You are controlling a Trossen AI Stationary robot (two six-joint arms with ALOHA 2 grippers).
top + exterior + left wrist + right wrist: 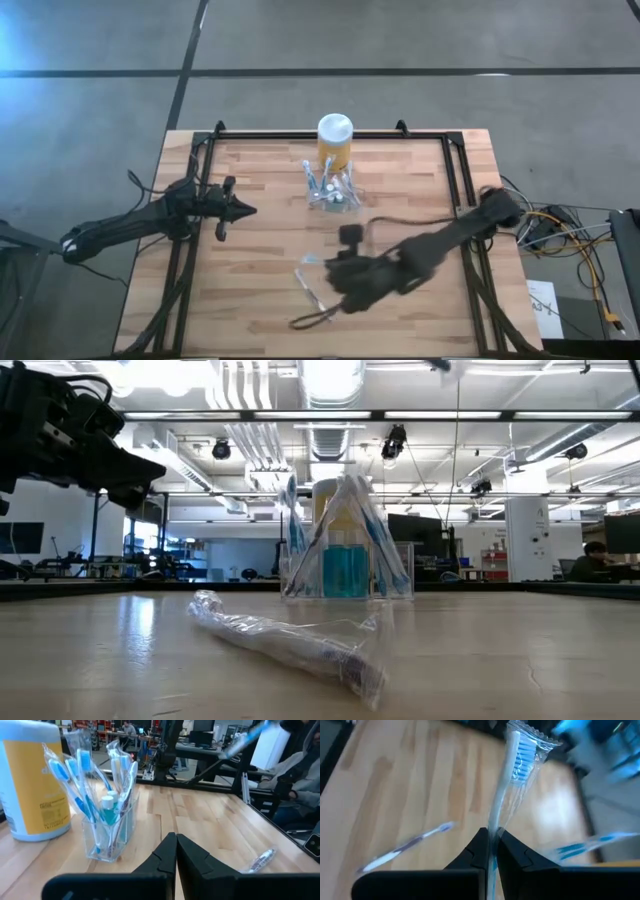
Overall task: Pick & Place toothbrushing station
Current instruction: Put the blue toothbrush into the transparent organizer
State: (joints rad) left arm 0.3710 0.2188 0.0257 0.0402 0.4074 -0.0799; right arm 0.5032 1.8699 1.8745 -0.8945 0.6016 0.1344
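The toothbrushing station [332,190] is a clear holder with several wrapped toothbrushes standing in it. It rests on its base at the table's far middle, in front of a yellow jar [335,140]. My right gripper [492,845], above the table's near middle [338,290], is shut on a wrapped toothbrush [512,765] with blue bristles. Another wrapped toothbrush [290,640] lies flat on the table near it. My left gripper [176,845] hangs shut at the left [235,210], pointing toward the station [107,830] and touching nothing. My right gripper pinches the wrapped toothbrush's handle [495,827] between its two fingers, through the clear wrapper. The brush runs on forward past the fingertips, its bristled head [522,755] farthest out. The left wrist view shows the brush [245,740] high above the table, lifted clear.
Black rails [455,170] run along the table's left, right and far edges. Bare wood lies between the station and both grippers. Cables [560,230] hang off the right edge. People sit in the room beyond the table.
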